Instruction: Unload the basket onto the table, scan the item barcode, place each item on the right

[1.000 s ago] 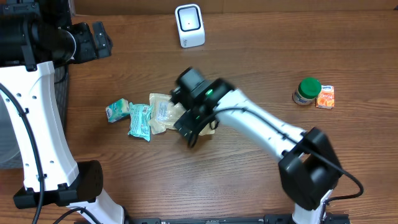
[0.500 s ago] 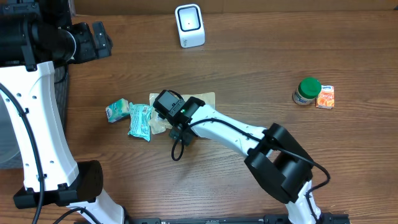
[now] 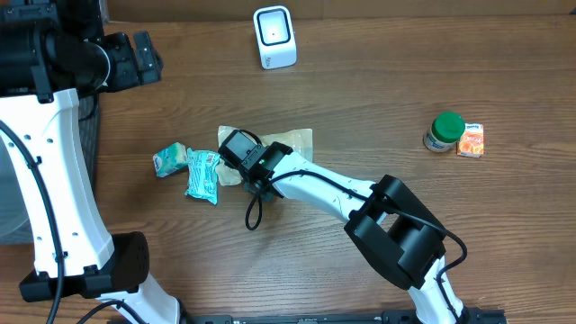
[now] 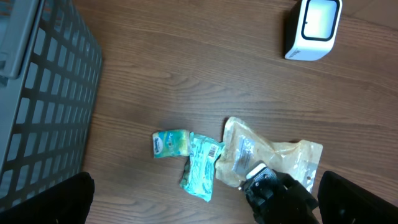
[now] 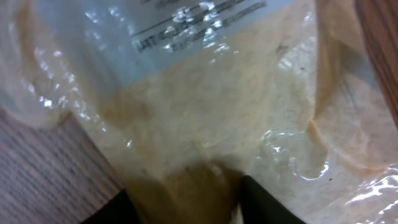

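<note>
The pouch (image 3: 292,141) lies in the middle of the desk (image 3: 378,81), with the right hand (image 5: 186,205) on it. Two packets (image 3: 203,174) lie just beside it at its 9 o'clock. The scanner (image 3: 274,36) is at 12, well apart. The jar (image 3: 444,131) and box (image 3: 471,140) sit together at 3, and the basket (image 4: 37,93) is far off at 9.

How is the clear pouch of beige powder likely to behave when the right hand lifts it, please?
Probably floppy: the pouch is thin, wrinkled film that puckers between the fingers of the right hand, so it should sag and its contents shift. Its glossy, glinting surface suggests it may slip. Lying flat on the table, it seems unlikely to roll.
</note>
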Motion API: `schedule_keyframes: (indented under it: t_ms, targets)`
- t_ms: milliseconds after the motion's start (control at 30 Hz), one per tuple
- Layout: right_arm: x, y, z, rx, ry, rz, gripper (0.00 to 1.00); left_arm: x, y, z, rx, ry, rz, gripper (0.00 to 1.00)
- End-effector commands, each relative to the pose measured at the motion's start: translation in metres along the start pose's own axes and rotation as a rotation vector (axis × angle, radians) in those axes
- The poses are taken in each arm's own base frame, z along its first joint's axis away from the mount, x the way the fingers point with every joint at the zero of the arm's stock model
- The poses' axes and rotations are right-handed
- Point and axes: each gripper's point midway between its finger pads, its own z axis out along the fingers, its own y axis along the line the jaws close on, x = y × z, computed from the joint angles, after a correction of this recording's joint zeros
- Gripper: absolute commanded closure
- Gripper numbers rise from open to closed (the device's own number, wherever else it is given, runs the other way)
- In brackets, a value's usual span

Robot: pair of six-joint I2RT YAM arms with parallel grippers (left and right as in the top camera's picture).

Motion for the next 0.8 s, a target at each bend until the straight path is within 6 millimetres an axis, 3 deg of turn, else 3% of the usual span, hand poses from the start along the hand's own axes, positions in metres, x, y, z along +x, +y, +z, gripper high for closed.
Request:
schedule_keyframes:
  t_ms: [0,200,367,533,767]
  targets:
    - [-0.002,-0.001,0.006,-0.004,0.004,0.015,0.64,-0.001,-0.002,-0.001,-0.002,-0.005,0.022,0.00]
    - [-0.003,-0.001,0.006,-0.003,0.002,0.015,0.96,-0.001,-0.002,-0.001,-0.002,-0.005,0.022,0.01]
    - [-0.010,-0.006,-0.008,-0.003,-0.004,0.053,0.96,-0.001,-0.002,-0.001,-0.002,-0.005,0.022,0.00]
    - [-0.028,-0.017,-0.060,-0.042,-0.032,0.136,0.96,-0.001,-0.002,-0.001,-0.002,-0.005,0.022,0.00]
    - [-0.053,-0.004,-0.178,-0.488,-0.175,0.251,0.96,-0.001,-0.002,-0.001,-0.002,-0.005,0.022,0.01]
